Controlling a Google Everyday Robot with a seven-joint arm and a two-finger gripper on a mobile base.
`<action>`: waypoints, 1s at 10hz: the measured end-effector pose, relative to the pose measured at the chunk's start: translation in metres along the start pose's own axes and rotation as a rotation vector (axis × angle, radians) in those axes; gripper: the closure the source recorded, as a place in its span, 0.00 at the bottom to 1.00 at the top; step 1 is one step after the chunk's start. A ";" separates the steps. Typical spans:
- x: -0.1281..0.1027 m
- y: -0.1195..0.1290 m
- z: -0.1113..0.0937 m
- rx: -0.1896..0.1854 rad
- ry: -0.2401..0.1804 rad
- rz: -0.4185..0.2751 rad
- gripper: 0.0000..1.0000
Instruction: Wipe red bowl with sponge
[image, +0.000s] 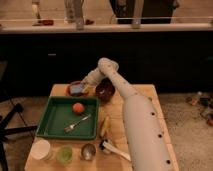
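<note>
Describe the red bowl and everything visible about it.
The red bowl is a shallow round dish, orange-red at the rim, sitting upright on the far left part of the wooden table, just behind the green tray. The blue-grey sponge lies in it, covering most of the inside. The robot's tool is at the bowl's right edge, by the sponge. The dark maroon bowl stands to its right. Its material cannot be told.
</note>
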 end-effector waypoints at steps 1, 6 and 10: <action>0.002 0.000 0.000 -0.001 0.010 0.001 0.83; 0.012 -0.017 -0.004 0.013 0.055 0.023 0.83; 0.001 -0.038 -0.002 0.017 0.053 -0.009 0.83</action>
